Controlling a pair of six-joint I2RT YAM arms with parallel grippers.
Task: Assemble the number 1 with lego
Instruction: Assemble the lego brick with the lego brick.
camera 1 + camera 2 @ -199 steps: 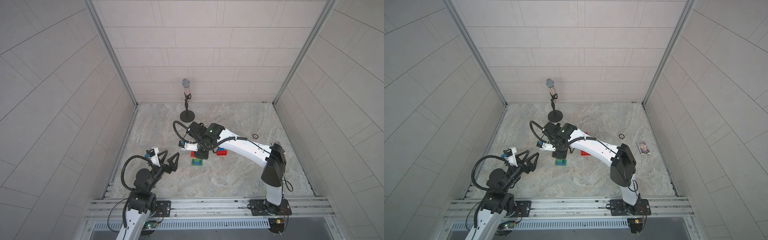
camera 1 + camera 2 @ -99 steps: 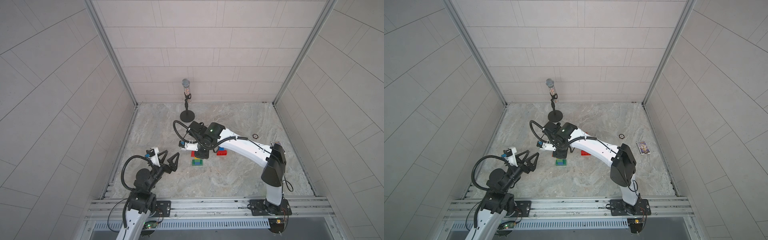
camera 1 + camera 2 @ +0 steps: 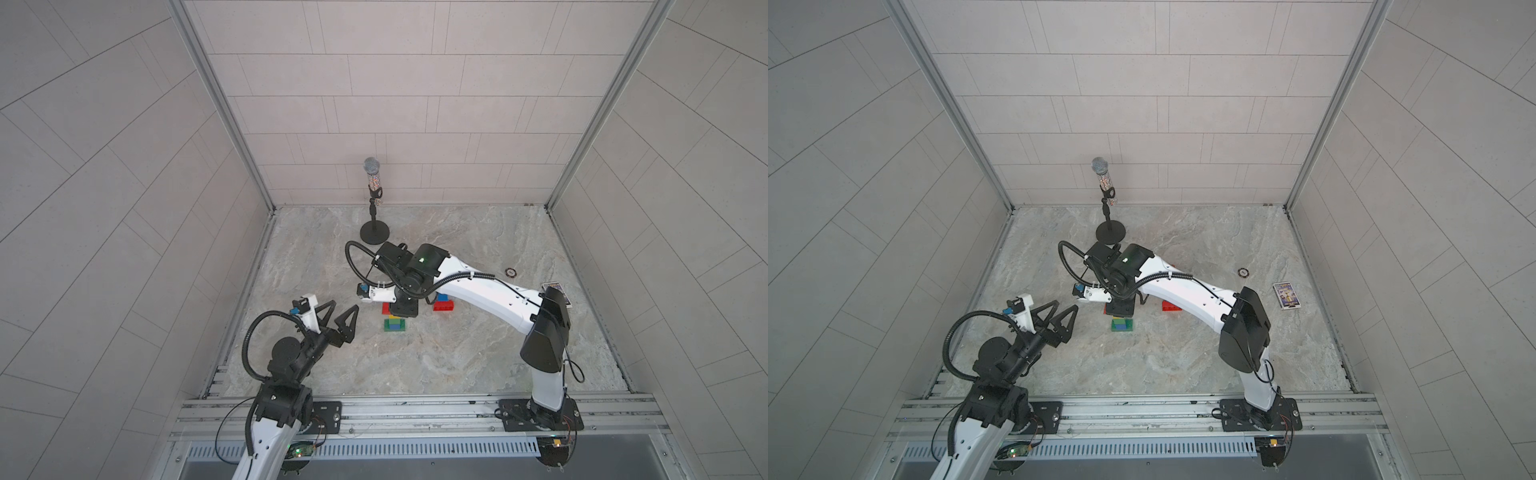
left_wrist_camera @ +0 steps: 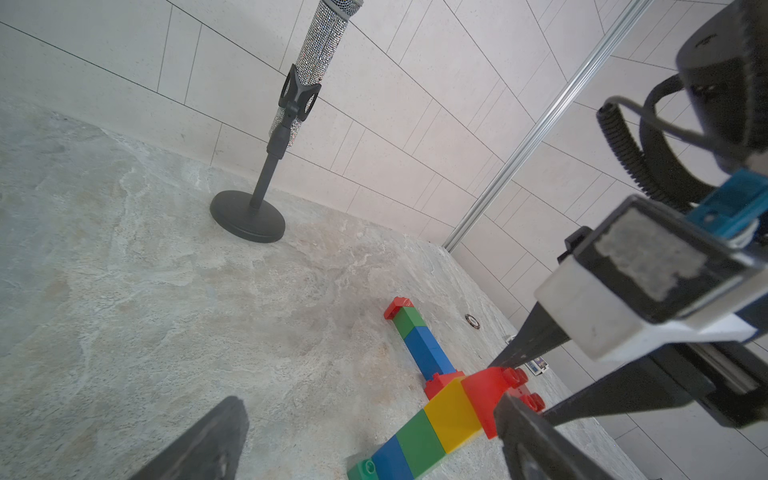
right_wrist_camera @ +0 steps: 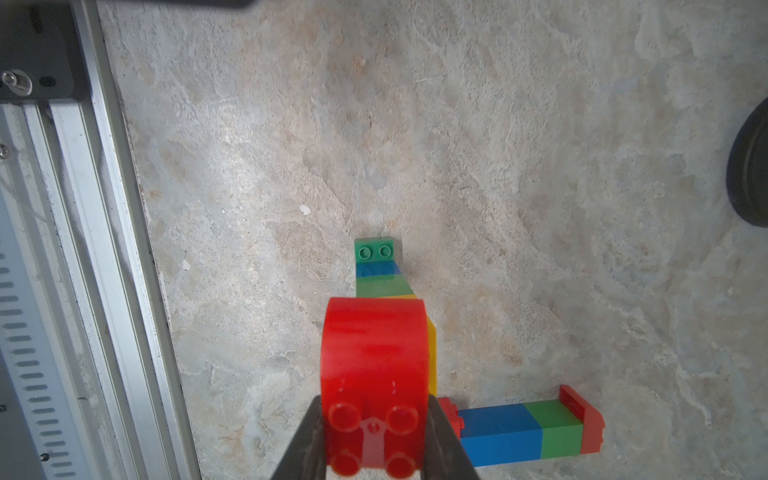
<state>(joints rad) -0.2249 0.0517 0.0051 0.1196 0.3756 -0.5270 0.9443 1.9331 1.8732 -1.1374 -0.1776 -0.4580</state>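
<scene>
Right jaws are pinching the red brick [image 5: 374, 361], one jaw on each side, with the studs facing my wrist camera. That's a firm squeeze on both flanks.

From the left wrist, the red brick [image 4: 486, 390] sits tipped up against the yellow end of the striped row [image 4: 419, 436]. The row runs green, blue, green, yellow and stands upright on the bench [image 4: 145, 270]. I cannot tell whether the brick is pushed fully home.

A second row [image 4: 424, 345], red, blue, green, red, lies flat. It runs off at a right angle from that corner, its near red end just beside the yellow brick.

In both top views my right arm [image 3: 478, 291] [image 3: 1187, 291] reaches in from the right to the middle of the frame and hides the grip itself. The striped row [image 3: 395, 325] [image 3: 1122, 325] pokes out just below the wrist, right at the centre of the bench.

Left jaws are spread wide. My left arm [image 3: 286, 353] [image 3: 994, 357] comes up from the lower left, and its tips sit left of the bricks and apart from them.

Behind all this a microphone stand [image 3: 374, 235] stands at the back of the bench, centre frame. Off at the right edge lie a small ring [image 3: 510, 272] and a card [image 3: 1286, 295].
</scene>
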